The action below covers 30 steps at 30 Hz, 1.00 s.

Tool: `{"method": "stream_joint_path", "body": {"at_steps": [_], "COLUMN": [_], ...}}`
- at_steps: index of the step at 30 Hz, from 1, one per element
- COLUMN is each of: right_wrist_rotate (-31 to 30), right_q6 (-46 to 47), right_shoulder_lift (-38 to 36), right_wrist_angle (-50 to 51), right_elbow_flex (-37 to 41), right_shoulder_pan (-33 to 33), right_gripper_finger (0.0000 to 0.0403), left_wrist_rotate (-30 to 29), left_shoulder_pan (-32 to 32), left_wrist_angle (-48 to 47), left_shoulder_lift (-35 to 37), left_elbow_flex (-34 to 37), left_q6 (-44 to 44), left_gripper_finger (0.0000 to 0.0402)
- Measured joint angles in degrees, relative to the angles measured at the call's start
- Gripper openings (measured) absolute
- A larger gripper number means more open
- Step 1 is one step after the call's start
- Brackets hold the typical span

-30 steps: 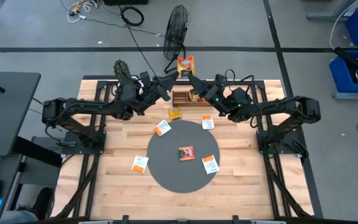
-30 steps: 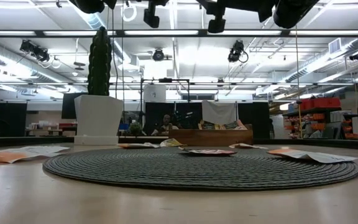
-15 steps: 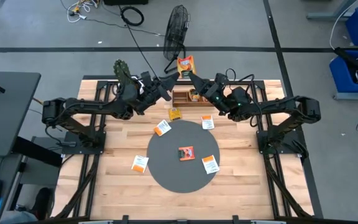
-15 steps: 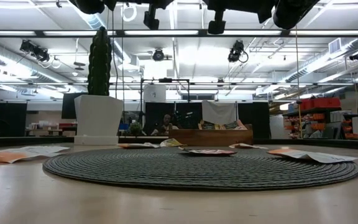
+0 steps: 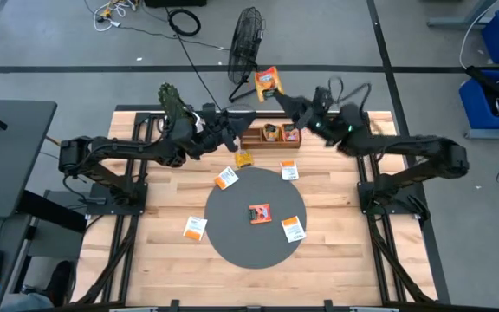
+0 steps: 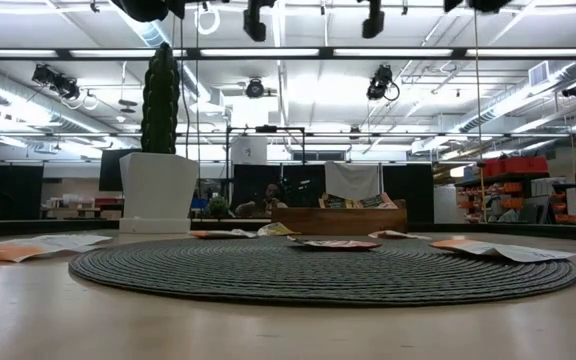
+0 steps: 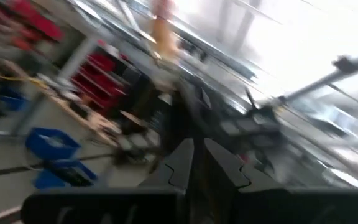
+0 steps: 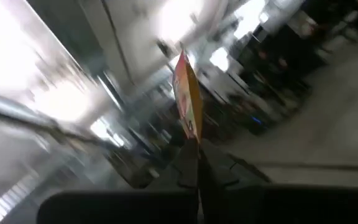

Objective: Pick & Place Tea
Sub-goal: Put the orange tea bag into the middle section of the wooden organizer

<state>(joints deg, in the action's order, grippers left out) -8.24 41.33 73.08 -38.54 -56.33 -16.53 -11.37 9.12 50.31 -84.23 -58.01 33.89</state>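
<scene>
While the right gripper [image 5: 277, 92] hangs in the air beyond the table's far edge, its jaws are closed on an orange tea sachet [image 5: 268, 82], which stands edge-on above the fingers in the right wrist view [image 8: 187, 102]. Just inside the middle of the far edge sits the wooden tray [image 5: 251, 135], with two more sachets [image 5: 281, 133] lying in it. The left gripper [image 5: 229, 134] is raised over the far part of the table, just beside the tray's left end, and its jaws are all but closed with nothing between them [image 7: 196, 163].

Other sachets lie flat on the table [image 5: 163, 260]. A yellow-orange one [image 5: 244, 159] rests near the tray. A white one [image 5: 226, 178] and another white one [image 5: 289, 172] lie at the far rim of the round dark mat [image 5: 232, 217], one to each side. On the mat, a red-orange sachet [image 5: 259, 212] sits at the middle and a white one [image 5: 294, 230] overlaps its right rim. One more [image 5: 195, 228] lies on bare wood to the mat's left.
</scene>
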Motion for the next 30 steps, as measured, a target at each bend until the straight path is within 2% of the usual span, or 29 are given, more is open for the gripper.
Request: {"method": "stream_joint_path", "body": {"at_steps": [3, 6, 8, 11, 16, 21, 25, 30], "right_wrist_rotate": [7.7, 13.5, 15.4, 16.6, 18.6, 18.0, 16.6, 11.5], "right_q6": [-8.2, -18.1, -23.4, -28.6, -33.8, -40.1, -44.1, -46.6], "right_shoulder_lift": [-1.8, 0.5, 3.1, 7.9, 17.1, 27.9, 34.9, 41.7], "right_wrist_angle": [26.6, 52.7, 67.1, 82.9, 100.1, 114.9, 121.6, 122.1], "right_elbow_flex": [-10.1, -22.9, -30.7, -41.1, -54.8, -64.0, -66.4, -66.2], "right_shoulder_pan": [-3.5, -7.1, -9.6, -13.0, -15.8, -16.2, -16.1, -15.4], "right_gripper_finger": [0.0001, 0.0000, 0.0000, 0.0000, 0.0000, 0.0000, 0.0000, 0.0000], "left_wrist_rotate": [7.5, 12.7, 14.7, 16.4, 16.8, 16.6, 16.5, 16.3], "left_shoulder_pan": [0.0, 0.0, -0.3, -1.1, -3.2, -4.3, -4.8, -5.5], "left_wrist_angle": [-2.5, -8.8, -13.7, -22.5, -34.6, -45.2, -51.0, -58.5], "left_shoulder_lift": [0.0, 0.3, 0.8, 2.6, 6.0, 9.7, 11.9, 14.0], "left_elbow_flex": [0.0, 0.0, 0.0, 0.1, 0.0, 0.0, -0.2, 0.0], "left_q6": [0.8, 2.5, 2.9, 1.3, -4.0, -7.5, -8.1, -9.6], "left_gripper_finger": [0.0038, 0.0038, 0.0036, 0.0027, 0.0014, 0.0010, 0.0009, 0.0009]}}
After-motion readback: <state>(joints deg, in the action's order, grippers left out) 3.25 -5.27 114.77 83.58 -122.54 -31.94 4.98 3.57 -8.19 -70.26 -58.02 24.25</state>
